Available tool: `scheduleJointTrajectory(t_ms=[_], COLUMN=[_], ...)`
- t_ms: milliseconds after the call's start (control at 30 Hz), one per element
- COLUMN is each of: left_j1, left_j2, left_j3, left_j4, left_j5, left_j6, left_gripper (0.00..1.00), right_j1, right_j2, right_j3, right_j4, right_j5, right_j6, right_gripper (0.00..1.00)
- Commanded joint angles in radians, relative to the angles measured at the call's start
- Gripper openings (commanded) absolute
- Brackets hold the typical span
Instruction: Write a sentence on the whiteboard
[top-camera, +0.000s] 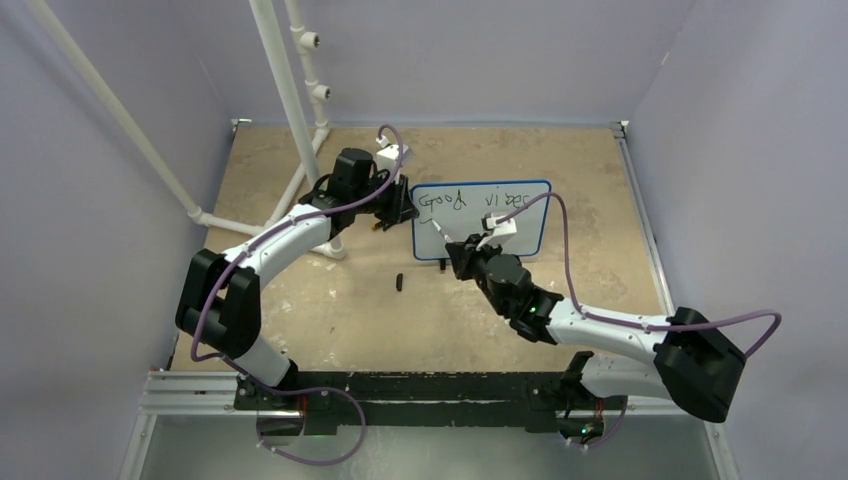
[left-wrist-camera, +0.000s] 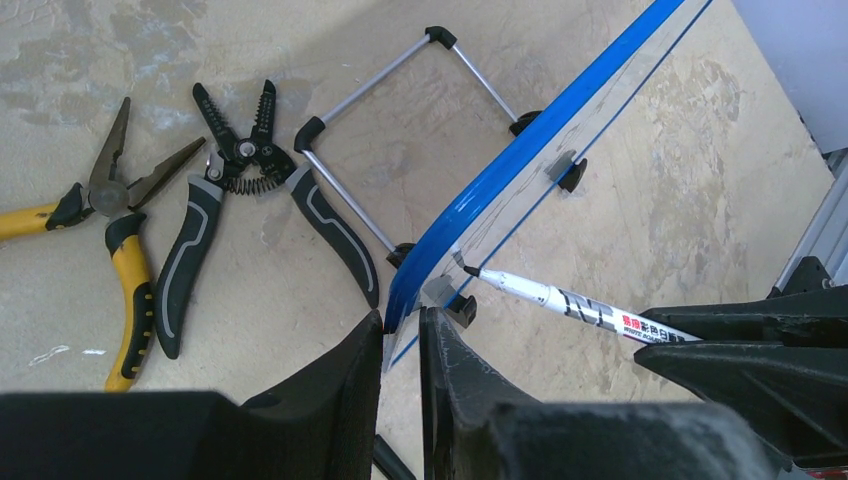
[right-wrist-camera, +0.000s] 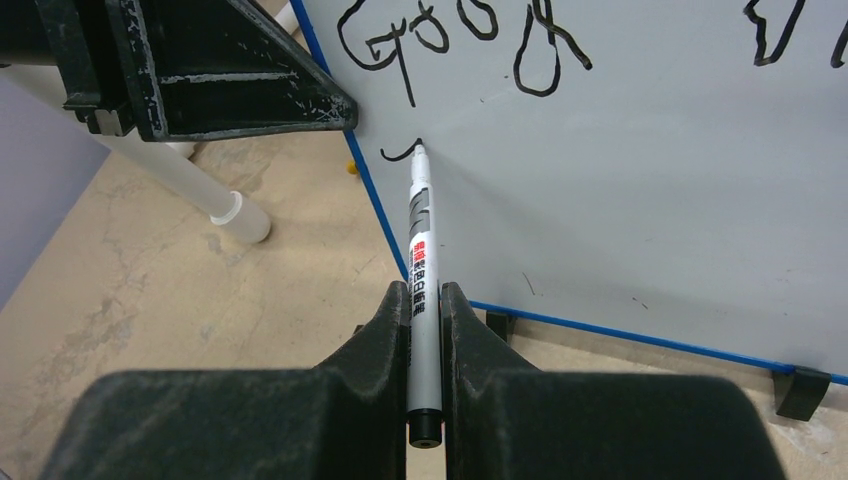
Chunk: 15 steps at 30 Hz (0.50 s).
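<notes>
Whiteboard (right-wrist-camera: 650, 200), blue edge between left jaws, marker (right-wrist-camera: 420, 235) tip on its face

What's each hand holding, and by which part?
Right hand grips the marker by its rear barrel; left hand clamps the whiteboard by its blue side edge.

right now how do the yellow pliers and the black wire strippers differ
The yellow pliers have yellow handles and long pointed jaws; the black wire strippers have black-and-grey handles, short notched jaws and a coil spring. Both lie flat on the table, jaws open.
</notes>
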Motion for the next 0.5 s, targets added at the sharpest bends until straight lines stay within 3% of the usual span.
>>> scheduleJointTrajectory(t_ms=[0, 167, 467], left_j1=[0.001, 0.001, 0.001], left_j2=[-0.013, -0.012, -0.014], left_j3=[-0.008, -0.008, -0.008], left_j4=[0.024, 0.024, 0.024], left_j5=[0.011, 0.011, 0.010], left_j6=[-0.013, -0.012, -0.011], left_gripper=[0.18, 0.18, 0.18], right_j1=[-0.002, -0.002, -0.002], right_j2=[-0.041, -0.050, 0.010], right_j3=[-0.023, -0.022, 0.025], right_j4=[0.086, 0.137, 0.096], right_j5=[-0.031, -0.078, -0.026], right_j6=[-0.059, -0.100, -0.094], right_gripper=[0.00, 0.00, 0.00])
